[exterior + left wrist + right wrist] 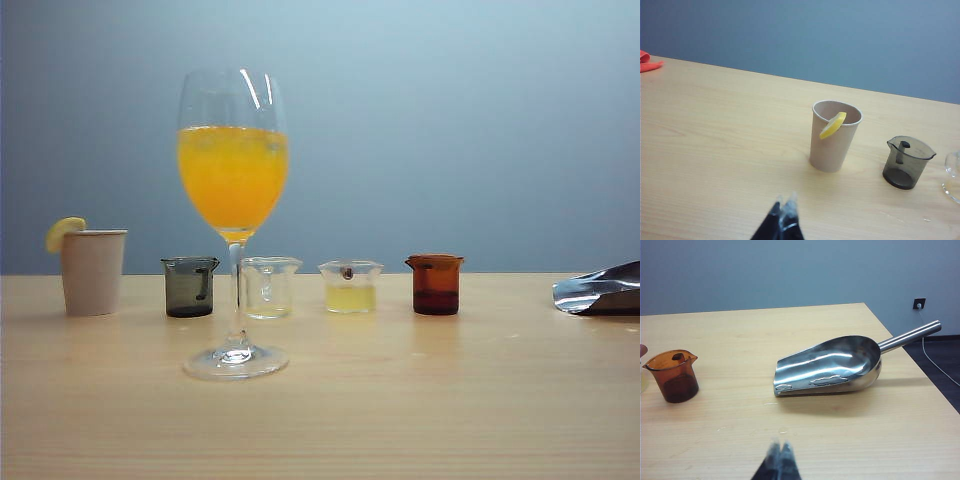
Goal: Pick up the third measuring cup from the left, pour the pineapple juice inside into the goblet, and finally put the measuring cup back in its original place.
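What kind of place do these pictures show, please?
Probably a lab test bench staged as a drinks counter: a wood-grain table against a bare blue-grey wall, a goblet, small measuring cups such as the third measuring cup, and a metal scoop.

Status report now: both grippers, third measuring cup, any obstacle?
Left gripper shut, right gripper shut, both empty. Third measuring cup untouched. Goblet already holds orange drink.

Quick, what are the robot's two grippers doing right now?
Left gripper: shut, holding nothing, above the table near the paper cup.
Right gripper: shut, holding nothing, near the metal scoop.
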You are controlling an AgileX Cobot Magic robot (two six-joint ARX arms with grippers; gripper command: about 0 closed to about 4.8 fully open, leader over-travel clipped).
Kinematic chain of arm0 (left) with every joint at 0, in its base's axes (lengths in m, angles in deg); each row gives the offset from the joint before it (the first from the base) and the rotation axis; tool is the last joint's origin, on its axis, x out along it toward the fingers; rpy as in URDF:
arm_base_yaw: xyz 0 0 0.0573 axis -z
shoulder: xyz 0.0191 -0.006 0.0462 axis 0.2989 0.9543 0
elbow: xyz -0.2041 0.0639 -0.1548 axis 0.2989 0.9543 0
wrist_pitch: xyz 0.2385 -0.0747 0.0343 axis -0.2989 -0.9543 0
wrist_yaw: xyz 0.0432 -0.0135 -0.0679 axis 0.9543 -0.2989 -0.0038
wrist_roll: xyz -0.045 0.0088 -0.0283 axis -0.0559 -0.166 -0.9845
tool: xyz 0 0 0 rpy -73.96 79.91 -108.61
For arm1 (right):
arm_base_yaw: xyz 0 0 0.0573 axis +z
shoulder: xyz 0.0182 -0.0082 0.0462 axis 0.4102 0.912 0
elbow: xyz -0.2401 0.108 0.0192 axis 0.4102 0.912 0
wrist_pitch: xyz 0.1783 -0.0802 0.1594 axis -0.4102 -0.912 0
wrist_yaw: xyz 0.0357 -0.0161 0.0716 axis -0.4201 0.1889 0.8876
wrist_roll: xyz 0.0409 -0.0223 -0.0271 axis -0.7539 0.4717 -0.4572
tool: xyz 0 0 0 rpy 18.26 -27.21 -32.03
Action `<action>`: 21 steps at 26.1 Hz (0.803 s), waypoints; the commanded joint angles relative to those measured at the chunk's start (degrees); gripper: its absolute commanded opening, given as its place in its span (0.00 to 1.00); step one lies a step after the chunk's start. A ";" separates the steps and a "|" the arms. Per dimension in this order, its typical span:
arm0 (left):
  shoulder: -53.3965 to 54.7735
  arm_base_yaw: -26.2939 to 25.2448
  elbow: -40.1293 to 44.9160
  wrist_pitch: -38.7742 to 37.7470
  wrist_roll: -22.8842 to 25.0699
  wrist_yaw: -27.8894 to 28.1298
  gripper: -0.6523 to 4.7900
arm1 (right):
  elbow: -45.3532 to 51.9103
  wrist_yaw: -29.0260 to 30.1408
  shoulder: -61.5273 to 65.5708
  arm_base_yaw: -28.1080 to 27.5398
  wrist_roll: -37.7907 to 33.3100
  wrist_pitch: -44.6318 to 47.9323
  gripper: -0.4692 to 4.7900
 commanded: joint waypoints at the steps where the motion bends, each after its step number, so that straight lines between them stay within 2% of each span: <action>1: 0.00 -0.13 -0.13 0.46 0.20 0.15 0.11 | 0.22 -0.02 0.04 -0.02 0.15 0.90 0.08; 10: 0.00 -0.13 -0.57 0.11 0.20 0.09 0.11 | -0.72 -0.02 0.04 0.02 0.15 0.90 0.08; 21: 0.00 -0.13 -12.52 -10.54 0.00 0.00 0.11 | -14.36 -0.20 2.91 0.07 1.66 -9.01 0.08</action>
